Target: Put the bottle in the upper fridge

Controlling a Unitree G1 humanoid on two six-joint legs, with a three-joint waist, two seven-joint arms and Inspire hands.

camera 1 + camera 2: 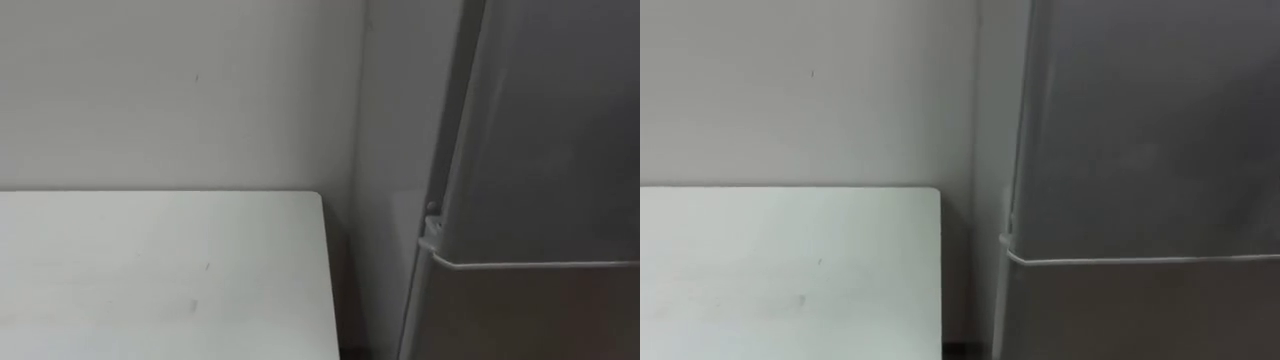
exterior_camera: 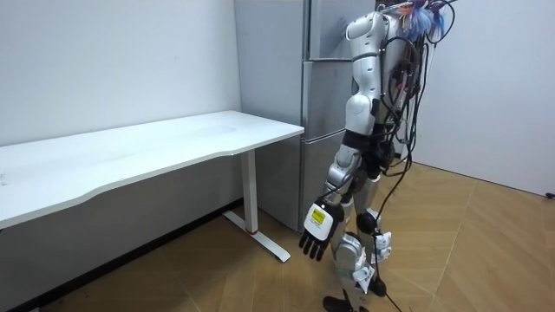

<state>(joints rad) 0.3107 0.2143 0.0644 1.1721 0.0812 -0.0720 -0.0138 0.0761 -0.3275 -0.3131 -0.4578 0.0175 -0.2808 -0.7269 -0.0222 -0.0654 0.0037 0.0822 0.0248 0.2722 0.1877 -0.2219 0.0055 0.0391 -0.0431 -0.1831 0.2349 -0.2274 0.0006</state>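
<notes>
Room view has me standing close before the fridge (image 2: 329,130), with the short end of the white table (image 2: 173,143) at my 9 o'clock. My left hand (image 2: 316,232) hangs low at my side, down by my thigh. Its fingers are loose and nearly straight and its palm is empty, so it holds nothing and touches nothing. Where the bottle is I cannot tell; my left hand does not have it.

From my head, the upper door (image 1: 550,120) fills my 1 to 2 o'clock, shut, with its long axis upright. The seam (image 1: 530,265) between it and the lower door (image 1: 520,320) runs level at about 4 o'clock. A small fitting (image 1: 431,228) sits at the seam's table-side end; whether it is a hinge I cannot tell. The table's corner lies at 7 o'clock, under the pale wall (image 1: 180,90).

As I judge it, the coming move turns on height. The upper door stands far above my hanging left hand, at its 12 o'clock, so that arm must rise a long way before it can reach the door. Being on the table side, the left hand seems the nearer one to that edge of the door.
</notes>
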